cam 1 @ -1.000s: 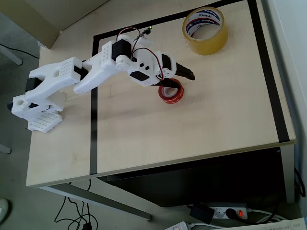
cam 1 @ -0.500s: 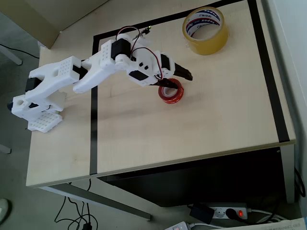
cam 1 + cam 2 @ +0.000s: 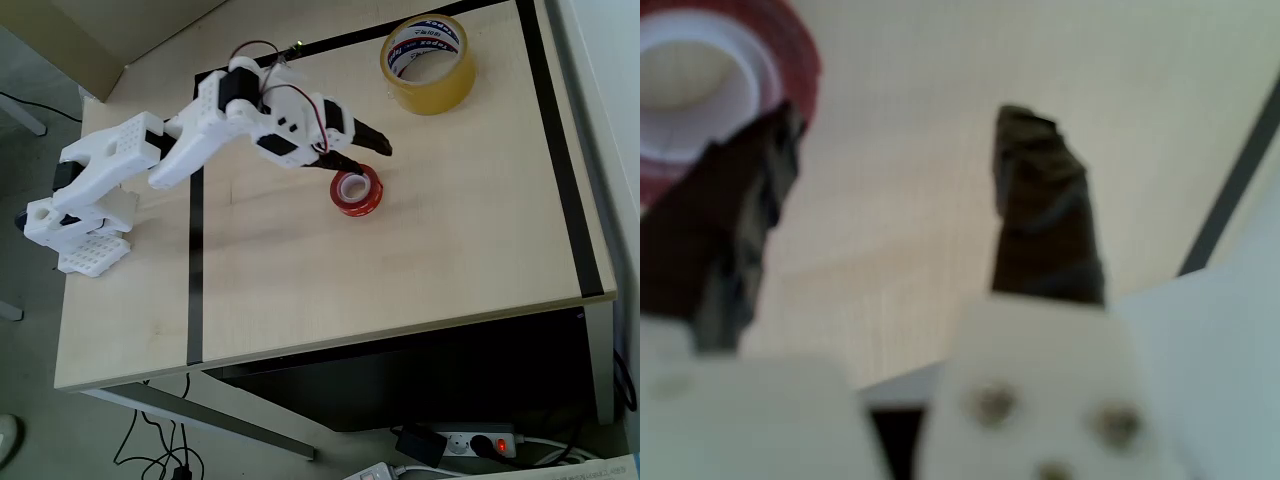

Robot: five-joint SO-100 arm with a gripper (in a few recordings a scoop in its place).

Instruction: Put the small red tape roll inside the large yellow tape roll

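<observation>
Overhead view: the gripper (image 3: pixel 362 152), jaws spread and holding nothing, hangs just above the small red tape roll (image 3: pixel 357 190), which lies flat on the table (image 3: pixel 450 240). The large yellow tape roll (image 3: pixel 428 63) stands well apart near the far edge. Wrist view: the red roll (image 3: pixel 715 75) sits beside one dark finger (image 3: pixel 735 220).

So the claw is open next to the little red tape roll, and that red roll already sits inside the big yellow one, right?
Not inside. In the overhead view the small red tape roll lies alone on the table, well apart from the large yellow tape roll near the far edge. The claw is indeed open beside it.
</observation>
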